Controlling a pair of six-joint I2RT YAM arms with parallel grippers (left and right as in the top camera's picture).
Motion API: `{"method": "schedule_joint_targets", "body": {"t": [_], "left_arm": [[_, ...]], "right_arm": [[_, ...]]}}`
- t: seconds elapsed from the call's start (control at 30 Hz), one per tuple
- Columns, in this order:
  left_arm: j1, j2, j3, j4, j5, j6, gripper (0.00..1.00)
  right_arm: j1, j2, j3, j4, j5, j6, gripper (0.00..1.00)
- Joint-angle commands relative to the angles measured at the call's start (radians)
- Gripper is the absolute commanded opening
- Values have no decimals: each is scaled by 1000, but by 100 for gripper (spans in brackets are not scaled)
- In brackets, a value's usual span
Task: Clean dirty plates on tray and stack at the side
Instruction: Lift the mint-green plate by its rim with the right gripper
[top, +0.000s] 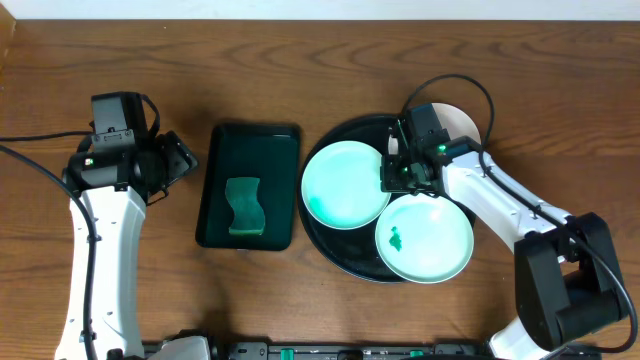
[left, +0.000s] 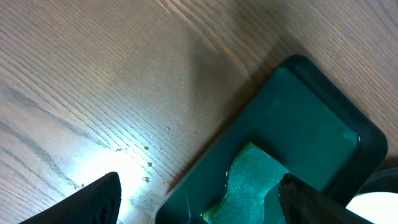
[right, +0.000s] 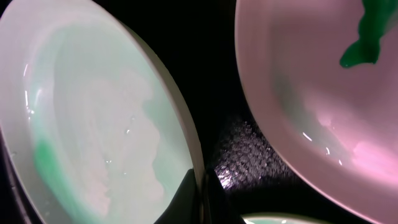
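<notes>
On the bench (top: 320, 60), the round black tray (top: 338, 248) carries two of the plates. The white plate (top: 462, 122) peeks from under the right arm at the tray's far edge; seating unclear.

Nothing is stacked at the side. The near mint plate (top: 425, 240) bears a dark green smear (top: 397, 240). The other mint plate (top: 345, 185) looks wet, with only a faint tint. Judged early: most wiping and all stacking remain.

- Right end effector (right: 202, 196): pressed together at that plate's rim.
- Left end effector (top: 182, 152): spread, empty, beside the green tray (top: 225, 160) holding a wavy sponge (top: 245, 208).

Plates glossy, shallow; bench woodgrain.
</notes>
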Motion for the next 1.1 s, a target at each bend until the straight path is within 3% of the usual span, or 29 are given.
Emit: {"method": "schedule_joint_targets", "body": {"t": [0.0,0.37,1.07], "left_arm": [[4,-2,17,-4,-9,6,81],[4,-2,17,-4,-9,6,81],[4,-2,17,-4,-9,6,81]], "right_arm": [[5,-31,63,-27,-27,33,1],[5,-31,225,-156,-27,48,1],[58,-30,233,-118,-71,101,1]]}}
